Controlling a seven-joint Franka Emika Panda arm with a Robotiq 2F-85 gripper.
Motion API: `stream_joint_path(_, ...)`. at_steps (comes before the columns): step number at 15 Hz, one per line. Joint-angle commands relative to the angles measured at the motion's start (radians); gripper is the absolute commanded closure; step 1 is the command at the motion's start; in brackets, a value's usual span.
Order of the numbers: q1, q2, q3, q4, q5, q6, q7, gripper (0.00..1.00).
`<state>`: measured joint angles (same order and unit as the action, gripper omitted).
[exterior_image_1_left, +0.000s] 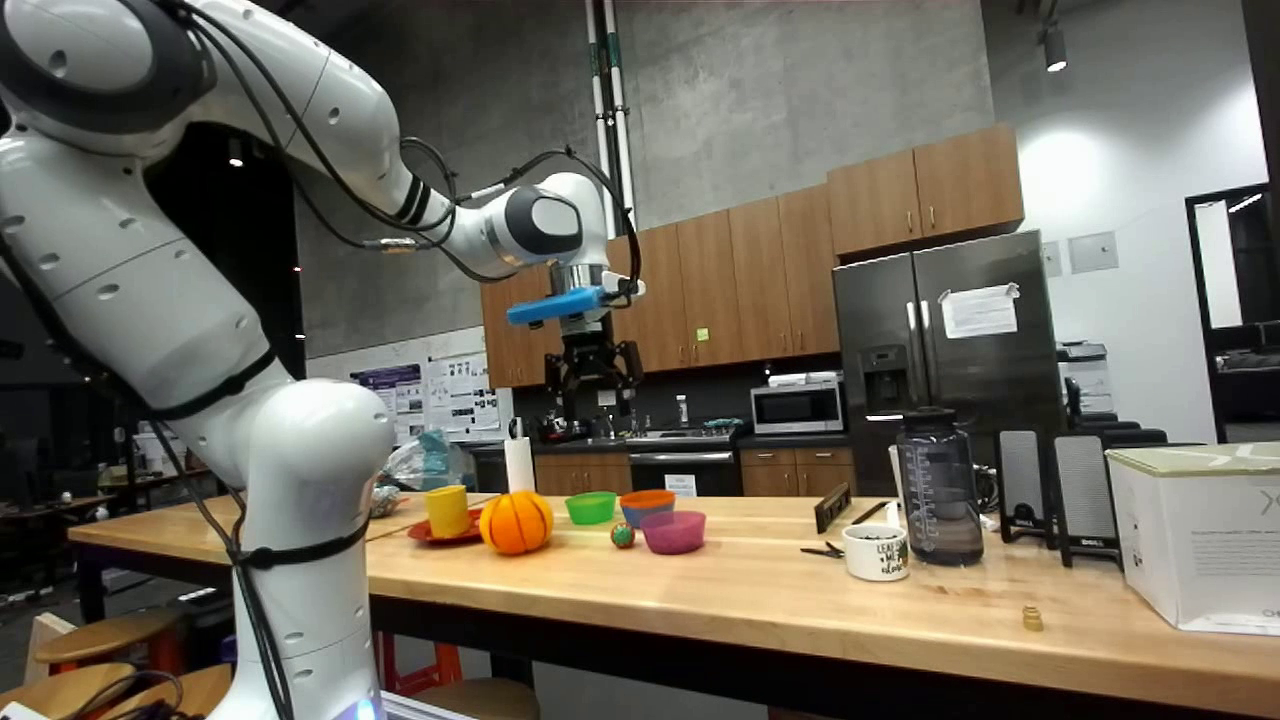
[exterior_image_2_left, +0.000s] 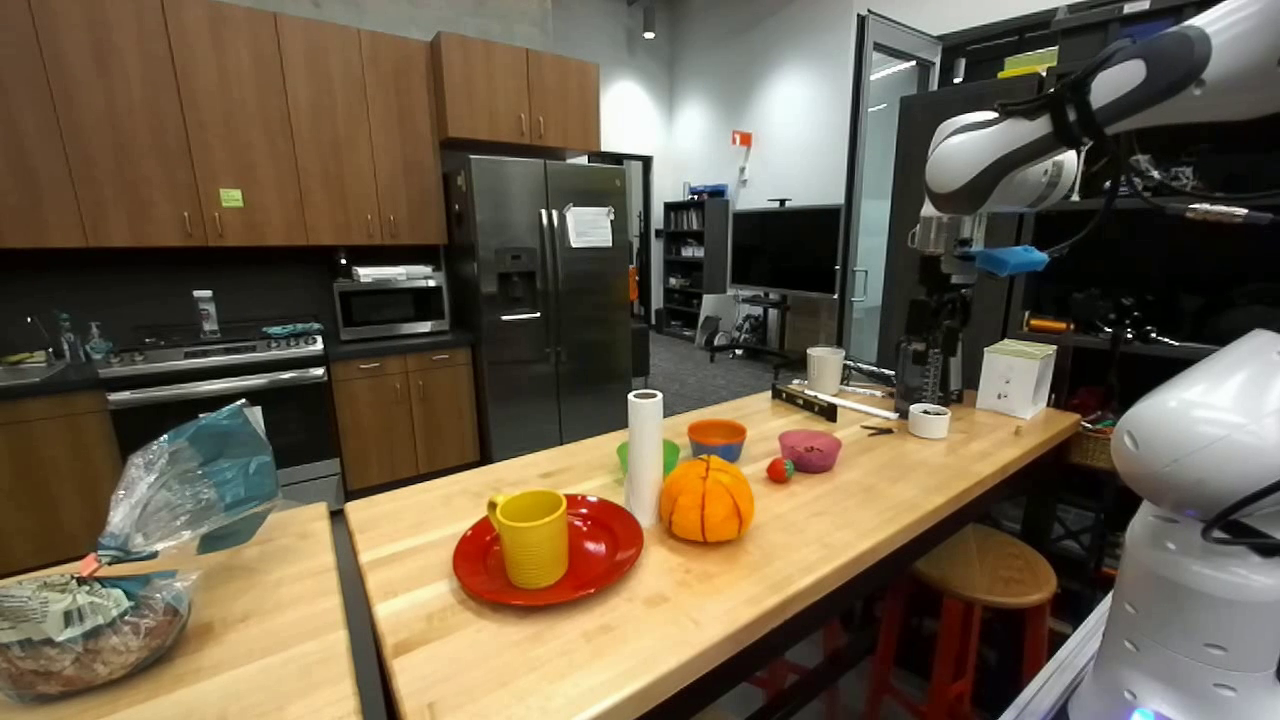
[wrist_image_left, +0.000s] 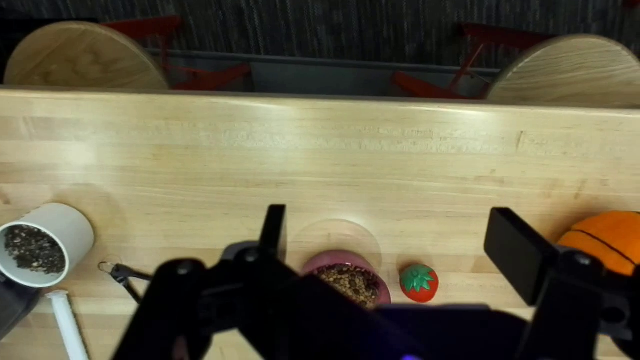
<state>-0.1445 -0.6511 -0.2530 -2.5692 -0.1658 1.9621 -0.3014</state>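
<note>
My gripper (exterior_image_1_left: 597, 402) is open and empty, high above the wooden table, pointing down. In the wrist view its two black fingers (wrist_image_left: 392, 240) stand wide apart. Between them, far below, a pink bowl (wrist_image_left: 347, 258) holds seeds or beans and is partly hidden by the gripper. A red toy strawberry with a green top (wrist_image_left: 419, 283) lies beside it. An orange pumpkin (wrist_image_left: 605, 240) is partly behind the right finger. Bowl (exterior_image_1_left: 674, 533), strawberry (exterior_image_2_left: 780, 470) and pumpkin (exterior_image_2_left: 706, 499) also show in the exterior views. Near them stand a green bowl (exterior_image_1_left: 591, 508) and an orange-and-blue bowl (exterior_image_2_left: 716, 442).
A yellow mug (exterior_image_2_left: 533, 540) stands on a red plate (exterior_image_2_left: 610, 548) near a white paper roll (exterior_image_2_left: 645, 455). A white mug (exterior_image_1_left: 876, 552), a dark bottle (exterior_image_1_left: 940, 490), a level (exterior_image_1_left: 832, 507) and a white box (exterior_image_1_left: 1200, 545) stand at the other end. Stools (wrist_image_left: 85, 57) are beside the table.
</note>
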Motion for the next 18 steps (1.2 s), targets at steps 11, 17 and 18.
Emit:
stream_joint_path(11,0.053,0.288,0.133,0.074,0.099,0.346,0.217,0.0)
stream_joint_path(17,0.07,0.433,0.168,0.187,0.108,0.393,0.26,0.0)
stream_joint_path(18,0.073,0.458,0.172,0.209,0.109,0.396,0.264,0.0)
